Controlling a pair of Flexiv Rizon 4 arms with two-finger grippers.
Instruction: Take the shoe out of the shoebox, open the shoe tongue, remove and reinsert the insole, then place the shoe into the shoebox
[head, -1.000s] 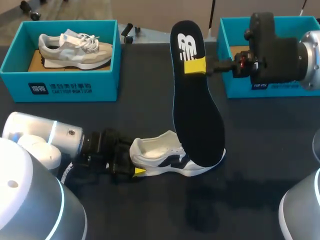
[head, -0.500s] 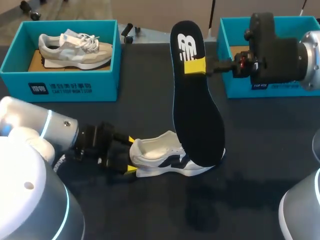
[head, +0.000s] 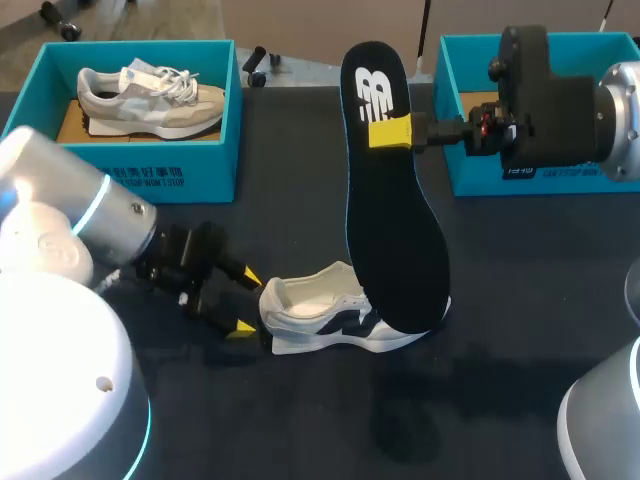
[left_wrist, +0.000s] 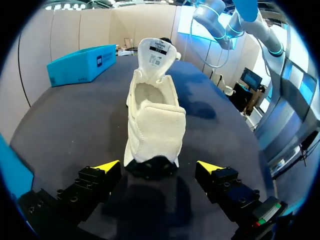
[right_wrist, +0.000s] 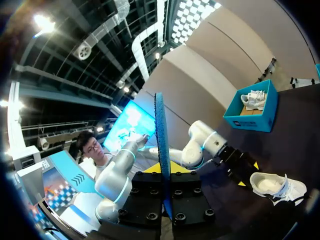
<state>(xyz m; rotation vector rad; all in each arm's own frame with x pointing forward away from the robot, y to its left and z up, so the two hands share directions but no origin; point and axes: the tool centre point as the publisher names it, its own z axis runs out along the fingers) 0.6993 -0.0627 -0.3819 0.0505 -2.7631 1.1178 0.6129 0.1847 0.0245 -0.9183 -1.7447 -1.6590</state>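
Right now the white shoe (head: 335, 318) lies on its sole on the dark tabletop (head: 530, 300), out of both boxes, heel toward the left tool (head: 240, 302) and toe pointing to the right. That tool is released: its two yellow tips stand apart just behind the heel, one to either side, touching nothing. In the left wrist view the shoe (left_wrist: 152, 117) sits just ahead of the left tool (left_wrist: 157, 167), heel nearest and tongue raised at the far end. The right tool (head: 390, 132) is clenched on the black insole (head: 395, 215), gripping it near the upper, heel end and holding it almost upright above the tabletop. The insole's lower end hangs well above the shoe, only overlapping its toe in the head view. In the right wrist view the insole (right_wrist: 161, 145) shows edge-on, pinched between the fingers of the right tool (right_wrist: 166, 176). A teal shoebox (head: 120, 175) at the far left holds a beige shoe (head: 150, 95). A second teal shoebox (head: 478, 172) stands at the far right, partly hidden behind the right arm.
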